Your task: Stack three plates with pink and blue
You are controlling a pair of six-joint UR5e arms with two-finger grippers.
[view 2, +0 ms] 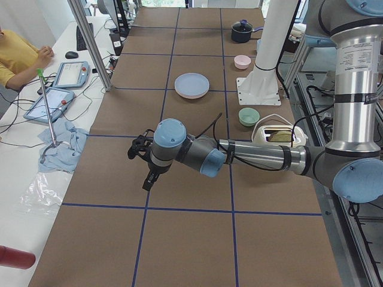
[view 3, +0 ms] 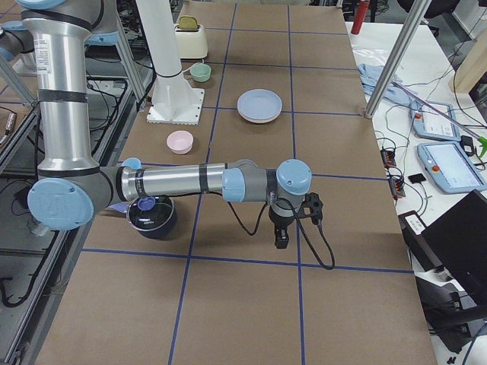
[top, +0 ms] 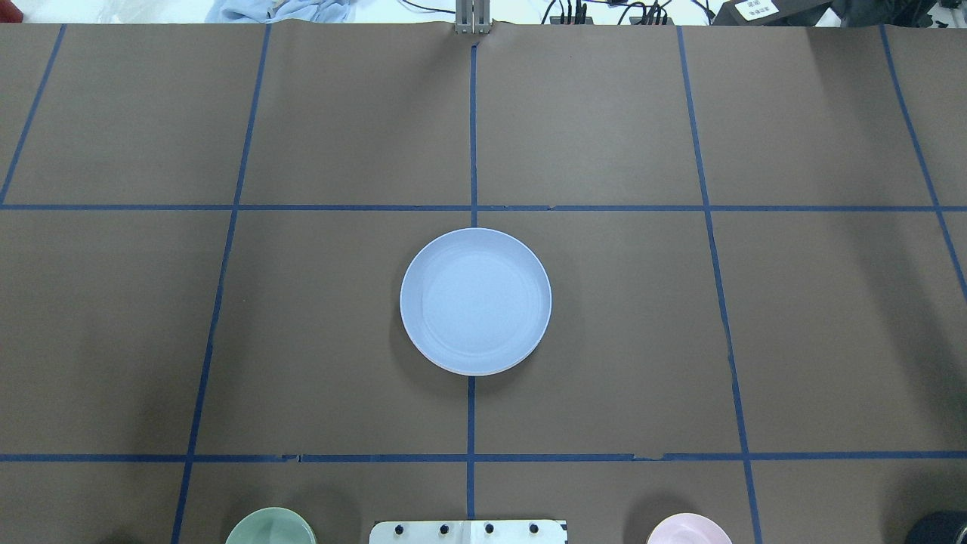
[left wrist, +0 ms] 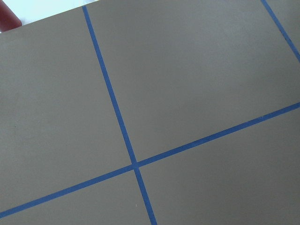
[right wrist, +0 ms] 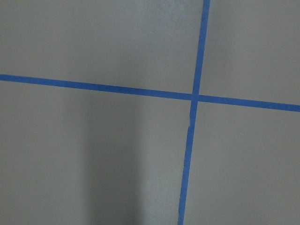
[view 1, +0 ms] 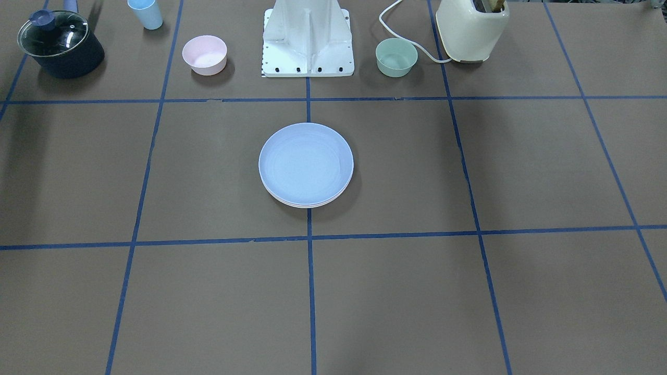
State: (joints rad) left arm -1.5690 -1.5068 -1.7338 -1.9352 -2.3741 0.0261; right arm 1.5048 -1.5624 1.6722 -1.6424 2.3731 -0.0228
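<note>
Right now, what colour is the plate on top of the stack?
Light blue; the top plate shows best in the overhead exterior view.

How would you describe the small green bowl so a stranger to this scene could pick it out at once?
Find the white robot base on the brown table. The green bowl stands beside it, between the base and the cream toaster. It is the only green dish; the pink bowl sits across the base.
</note>
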